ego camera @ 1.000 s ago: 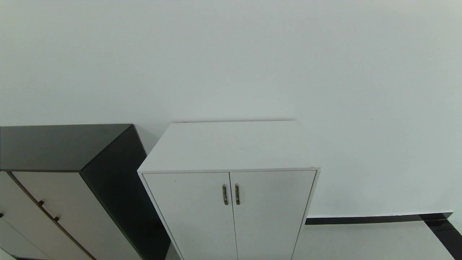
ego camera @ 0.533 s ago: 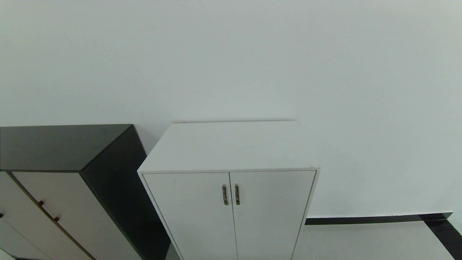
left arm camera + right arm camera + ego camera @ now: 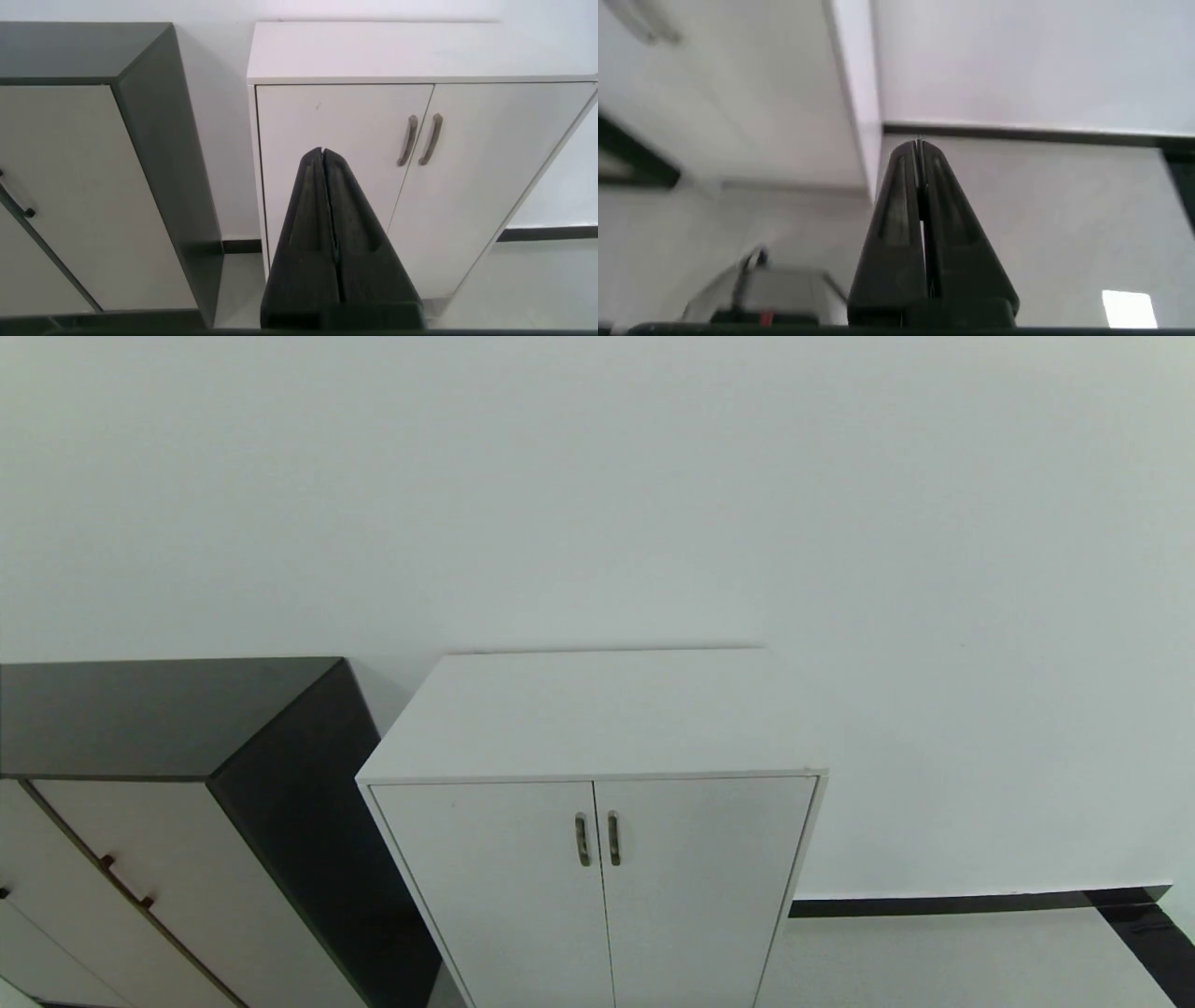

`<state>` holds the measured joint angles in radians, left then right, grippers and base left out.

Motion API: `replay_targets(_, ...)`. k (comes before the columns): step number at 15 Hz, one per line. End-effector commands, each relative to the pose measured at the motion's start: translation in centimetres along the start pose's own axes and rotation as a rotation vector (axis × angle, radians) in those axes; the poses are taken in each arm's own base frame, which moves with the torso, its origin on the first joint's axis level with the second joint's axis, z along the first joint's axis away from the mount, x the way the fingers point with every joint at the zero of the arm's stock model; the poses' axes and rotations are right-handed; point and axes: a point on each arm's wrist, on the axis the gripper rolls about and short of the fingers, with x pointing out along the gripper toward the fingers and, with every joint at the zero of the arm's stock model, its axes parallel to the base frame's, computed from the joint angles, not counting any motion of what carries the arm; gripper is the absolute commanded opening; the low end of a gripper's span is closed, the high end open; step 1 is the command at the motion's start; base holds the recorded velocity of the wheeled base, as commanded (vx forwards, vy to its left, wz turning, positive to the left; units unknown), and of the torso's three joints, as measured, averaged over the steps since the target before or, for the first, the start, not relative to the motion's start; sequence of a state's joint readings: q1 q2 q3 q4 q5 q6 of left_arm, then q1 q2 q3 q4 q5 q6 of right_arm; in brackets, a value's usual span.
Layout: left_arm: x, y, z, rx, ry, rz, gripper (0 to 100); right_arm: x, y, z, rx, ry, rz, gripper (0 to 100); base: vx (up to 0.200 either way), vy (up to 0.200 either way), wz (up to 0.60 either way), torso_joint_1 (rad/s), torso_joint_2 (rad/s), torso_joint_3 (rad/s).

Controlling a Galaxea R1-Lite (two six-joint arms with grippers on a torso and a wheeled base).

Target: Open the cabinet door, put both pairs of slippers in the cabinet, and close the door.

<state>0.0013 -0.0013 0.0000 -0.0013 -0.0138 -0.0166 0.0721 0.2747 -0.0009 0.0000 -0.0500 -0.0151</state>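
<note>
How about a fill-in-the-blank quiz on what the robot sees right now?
The white cabinet has ___ handles.
Its doors are ___.
Seen from the robot, a dark cabinet stands on its ___.
The left gripper and right gripper are both ___.
Missing words: two; closed; left; shut.

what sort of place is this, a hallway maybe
Likely an indoor entryway or a room staged as one: a white two-door cabinet stands beside a dark cabinet against a bare white wall with a black baseboard.
</note>
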Motion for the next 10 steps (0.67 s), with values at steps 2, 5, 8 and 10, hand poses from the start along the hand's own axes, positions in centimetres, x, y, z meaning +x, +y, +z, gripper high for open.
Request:
replay_targets(2,0.01,0.00,0.01,0.000,0.001,0.000,0,-1.45,0.00,-0.63,0.030,-0.198,-0.037,0,0.000,0.000,0.00,0.000,0.00,0.000)
replay_targets(5,0.01,0.00,0.01,0.001,0.001,0.000,0,-1.74,0.04,-0.77,0.037,-0.240,-0.057,0,0.000,0.000,0.00,0.000,0.00,0.000)
replay_targets(8,0.01,0.00,0.01,0.003,0.001,0.000,0,-1.99,0.06,-0.89,0.037,-0.274,-0.075,0,0.000,0.000,0.00,0.000,0.00,0.000)
replay_targets(10,0.01,0.00,0.01,0.003,0.001,0.000,0,-1.99,0.07,-0.89,0.037,-0.274,-0.073,0,0.000,0.000,0.00,0.000,0.00,0.000)
